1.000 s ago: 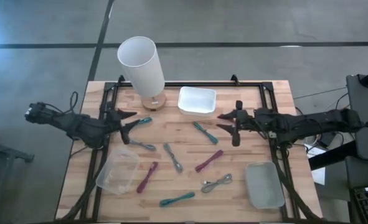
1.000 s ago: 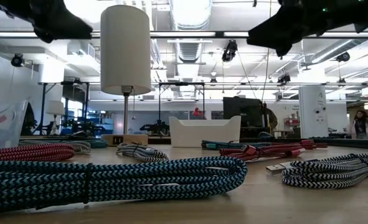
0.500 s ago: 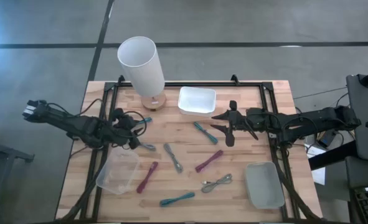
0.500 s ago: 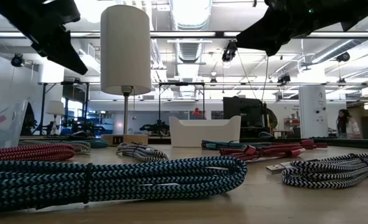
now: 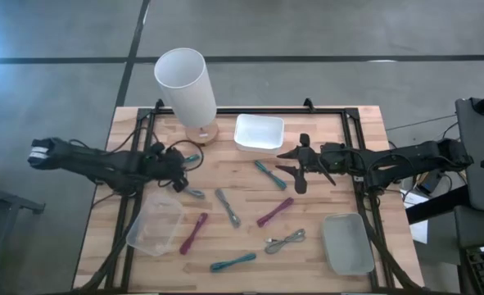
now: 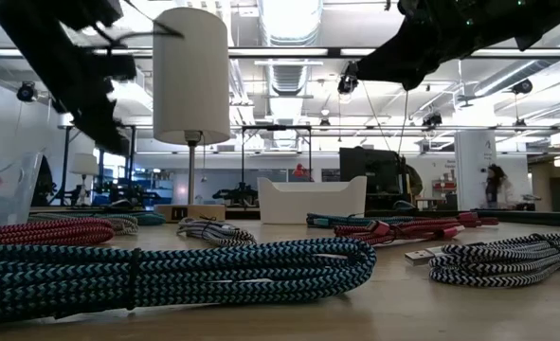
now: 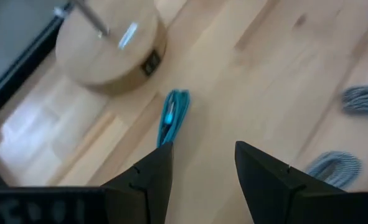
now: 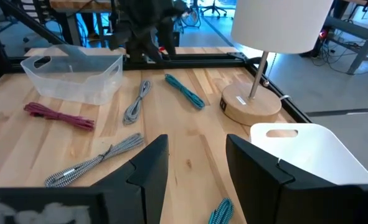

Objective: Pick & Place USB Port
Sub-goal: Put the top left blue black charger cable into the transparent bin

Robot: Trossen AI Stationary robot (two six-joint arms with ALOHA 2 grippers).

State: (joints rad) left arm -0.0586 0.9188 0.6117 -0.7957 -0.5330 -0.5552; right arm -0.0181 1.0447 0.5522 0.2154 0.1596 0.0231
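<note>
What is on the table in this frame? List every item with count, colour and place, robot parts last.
Lamp: one, white shade, wooden base, far left of the table.
White bin: one, far middle.
Clear bin: one, transparent, near left.
Grey bin: one, near right.
Teal cables: three; by the lamp base, mid-table, near edge.
Maroon cables: two; beside the clear bin, centre-right.
Grey cables: three; left-centre, centre, near centre-right.
Left gripper: open, over the table's left, near the lamp base.
Right gripper: open, near the white bin.
</note>
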